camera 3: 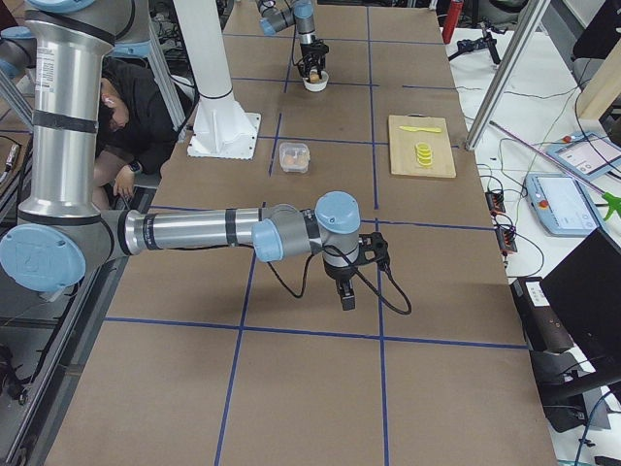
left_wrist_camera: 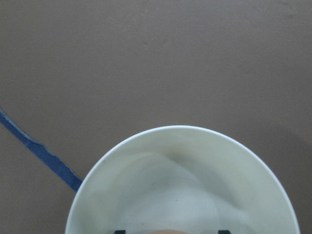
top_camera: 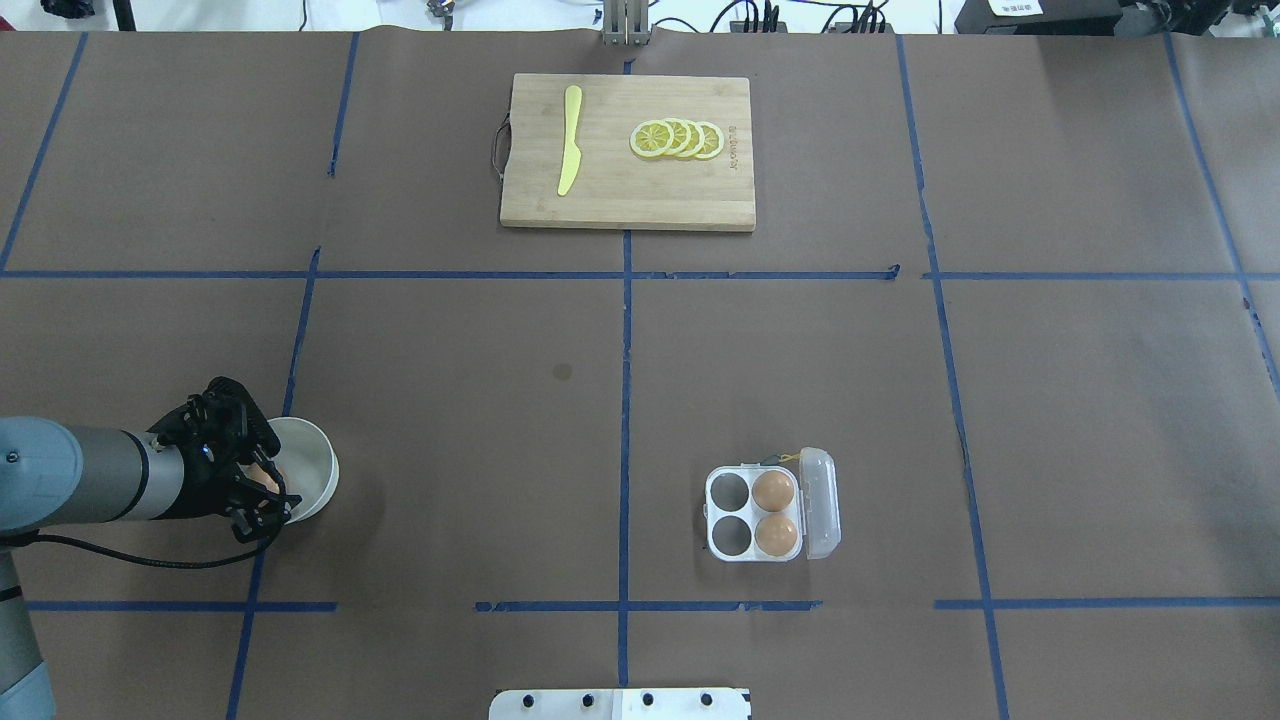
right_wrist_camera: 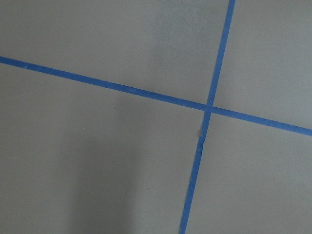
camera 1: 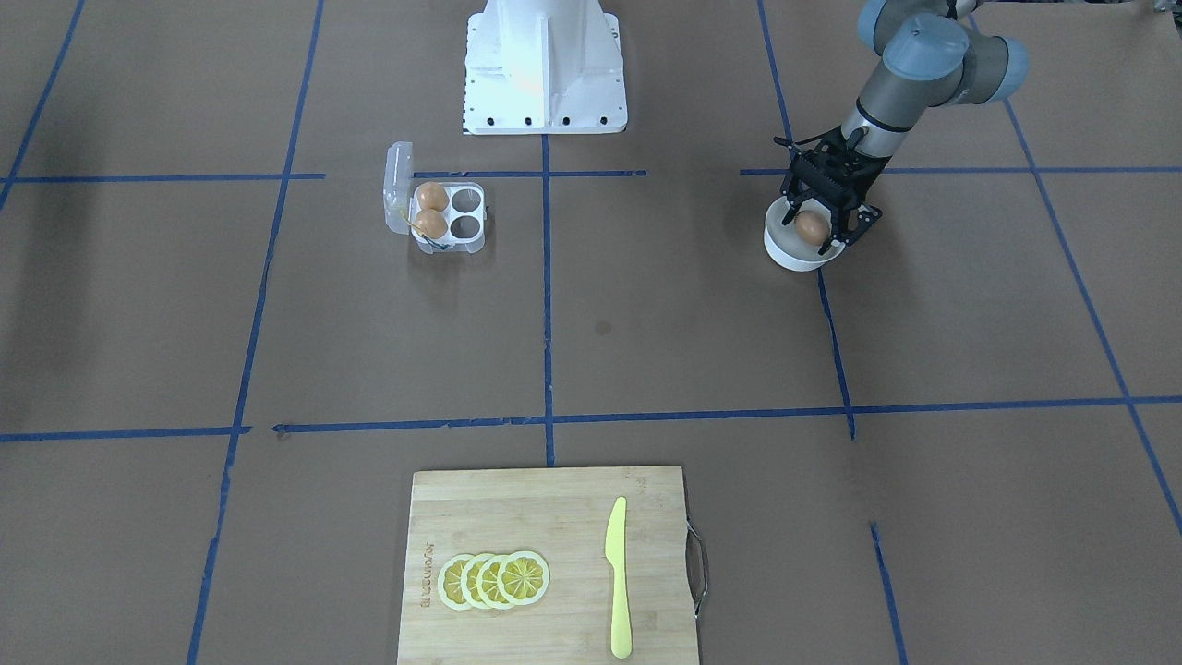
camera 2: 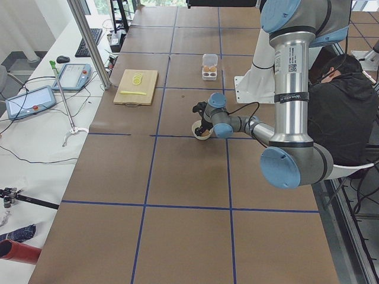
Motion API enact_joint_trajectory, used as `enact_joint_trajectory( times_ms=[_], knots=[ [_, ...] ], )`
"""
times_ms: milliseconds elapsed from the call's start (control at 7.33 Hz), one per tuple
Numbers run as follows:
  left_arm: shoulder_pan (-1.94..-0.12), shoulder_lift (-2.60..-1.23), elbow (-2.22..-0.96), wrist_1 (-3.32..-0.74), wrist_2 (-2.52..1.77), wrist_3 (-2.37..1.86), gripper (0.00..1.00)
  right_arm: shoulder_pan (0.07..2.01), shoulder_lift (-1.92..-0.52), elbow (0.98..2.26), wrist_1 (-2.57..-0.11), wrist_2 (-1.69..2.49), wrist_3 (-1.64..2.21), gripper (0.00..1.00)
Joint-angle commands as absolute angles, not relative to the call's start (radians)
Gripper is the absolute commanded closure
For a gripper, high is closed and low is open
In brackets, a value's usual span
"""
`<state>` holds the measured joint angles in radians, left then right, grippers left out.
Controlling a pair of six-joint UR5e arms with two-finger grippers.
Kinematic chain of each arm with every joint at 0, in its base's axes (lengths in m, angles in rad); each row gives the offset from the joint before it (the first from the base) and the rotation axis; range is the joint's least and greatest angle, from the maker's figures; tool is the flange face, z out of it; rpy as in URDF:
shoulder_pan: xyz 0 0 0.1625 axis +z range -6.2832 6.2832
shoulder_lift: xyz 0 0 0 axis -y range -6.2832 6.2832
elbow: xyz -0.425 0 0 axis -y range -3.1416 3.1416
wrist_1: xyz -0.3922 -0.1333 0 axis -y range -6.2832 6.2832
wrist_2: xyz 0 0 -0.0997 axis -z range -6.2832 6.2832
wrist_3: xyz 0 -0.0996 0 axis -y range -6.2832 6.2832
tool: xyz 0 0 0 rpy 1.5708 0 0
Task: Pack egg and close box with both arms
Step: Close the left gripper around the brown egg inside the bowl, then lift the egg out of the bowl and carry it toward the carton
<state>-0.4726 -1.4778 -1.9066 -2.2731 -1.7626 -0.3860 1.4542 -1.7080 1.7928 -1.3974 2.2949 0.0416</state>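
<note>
My left gripper (camera 1: 816,231) reaches into the white bowl (camera 1: 792,256) with its fingers on both sides of a brown egg (camera 1: 811,226) and looks shut on it. In the overhead view the gripper (top_camera: 268,492) covers the bowl's (top_camera: 312,462) left edge. The left wrist view shows the bowl's inside (left_wrist_camera: 180,190) with a sliver of egg at the bottom edge. The clear egg box (camera 1: 450,220) lies open, lid (camera 1: 397,183) folded back, with two brown eggs (top_camera: 774,490) in the lid-side cells and two cells empty. My right gripper (camera 3: 346,294) shows in the exterior right view; it is open.
A wooden cutting board (top_camera: 640,205) with lemon slices (top_camera: 678,139) and a yellow knife (top_camera: 570,140) lies at the table's far side. The white pedestal (camera 1: 545,69) stands at the robot's side. The right wrist view shows only brown table with blue tape lines (right_wrist_camera: 209,107).
</note>
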Motion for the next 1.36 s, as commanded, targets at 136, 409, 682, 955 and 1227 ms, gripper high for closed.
enact_joint_trajectory(
  times_ms=[136, 409, 682, 955, 1227],
  knots=[
    [-0.556, -1.480, -1.969, -2.253, -1.766, -0.356, 1.00, 1.454, -1.704, 1.793, -1.397, 2.295, 0.044, 0.00],
    [-0.595, -1.518, -1.999, -2.264, -1.770, -0.356, 1.00, 1.454, -1.703, 1.792, -1.397, 2.295, 0.044, 0.00],
    [-0.595, -1.650, -1.970, -2.266, -1.772, -0.374, 1.00, 1.454, -1.703, 1.790, -1.397, 2.295, 0.044, 0.00],
    [-0.585, -1.742, -1.923, -2.322, -1.773, -0.694, 1.00, 1.454, -1.703, 1.790, -1.397, 2.293, 0.046, 0.00],
    [-0.548, -1.933, -1.826, -2.335, -1.772, -1.076, 1.00, 1.454, -1.704, 1.790, -1.397, 2.293, 0.043, 0.00]
  ],
)
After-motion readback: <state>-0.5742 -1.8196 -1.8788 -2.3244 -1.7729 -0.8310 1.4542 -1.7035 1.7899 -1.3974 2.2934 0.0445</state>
